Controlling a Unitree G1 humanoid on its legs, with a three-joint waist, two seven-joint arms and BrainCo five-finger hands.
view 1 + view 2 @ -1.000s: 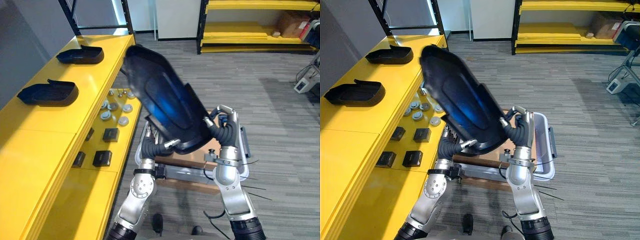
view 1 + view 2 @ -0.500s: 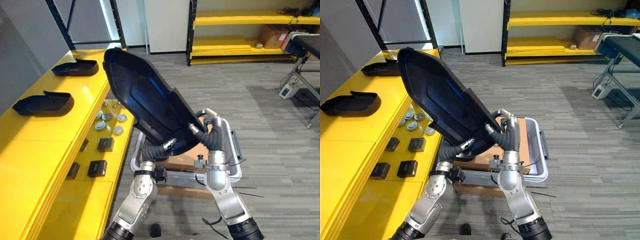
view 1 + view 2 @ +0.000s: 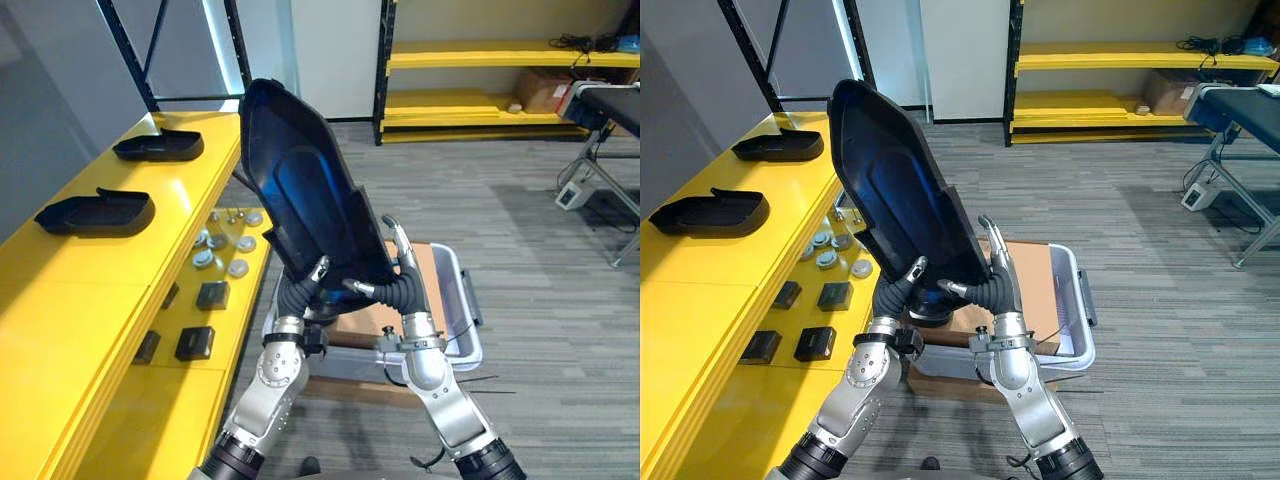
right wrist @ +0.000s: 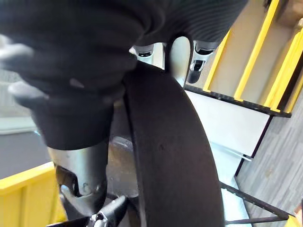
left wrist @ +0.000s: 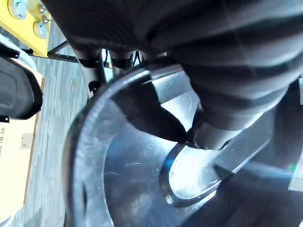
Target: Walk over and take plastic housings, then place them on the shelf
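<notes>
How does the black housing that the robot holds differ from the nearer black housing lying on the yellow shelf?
The held housing stands steeply tilted in the air, gripped at its lower edge by the left hand; the shelf housing lies flat on the yellow shelf, untouched. The held housing is a broad shallow shell and looks larger; the shelf housing is a low narrow tray. Both are dark plastic.

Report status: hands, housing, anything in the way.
Left hand shut on black housing, right hand opening. Held upright, not yet on yellow shelf. Two smaller housings occupy its far end.
</notes>
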